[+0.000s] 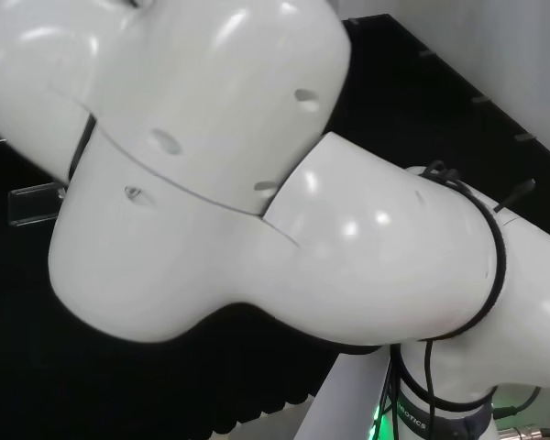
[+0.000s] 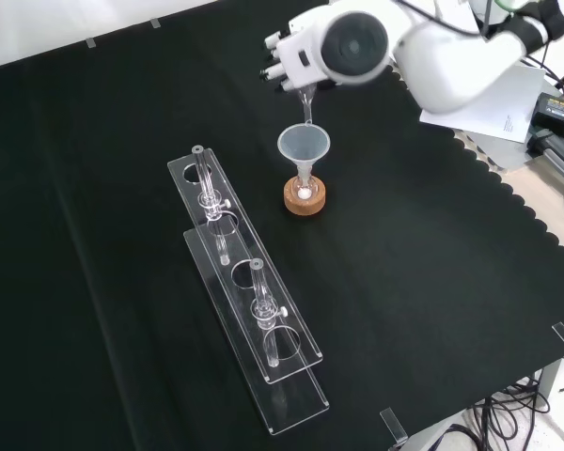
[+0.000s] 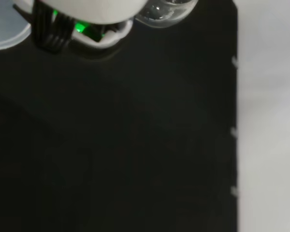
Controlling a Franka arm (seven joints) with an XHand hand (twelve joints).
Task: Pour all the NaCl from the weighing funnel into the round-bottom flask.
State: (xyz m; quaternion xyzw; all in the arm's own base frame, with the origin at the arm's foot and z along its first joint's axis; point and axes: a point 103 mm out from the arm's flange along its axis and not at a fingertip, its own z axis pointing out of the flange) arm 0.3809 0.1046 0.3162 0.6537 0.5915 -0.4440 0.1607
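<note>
In the front view the hand hangs at the top, partly behind the arm's big link with its grey cap. Its fingers curl round the clear weighing funnel, whose thin stem points steeply down. The stem's tip sits just over the mouth of a translucent plastic funnel. That funnel stands in the neck of the round-bottom flask, which rests on a cork ring. Something white shows in the flask's bottom. In the wrist view a clear glass piece and a pale funnel rim lie close to the blurred hand.
A clear acrylic rack holding upright tubes runs diagonally, left of and nearer than the flask in the front view. Papers and cables lie past the cloth's scalloped right edge. The arm's white links loom large in the head view.
</note>
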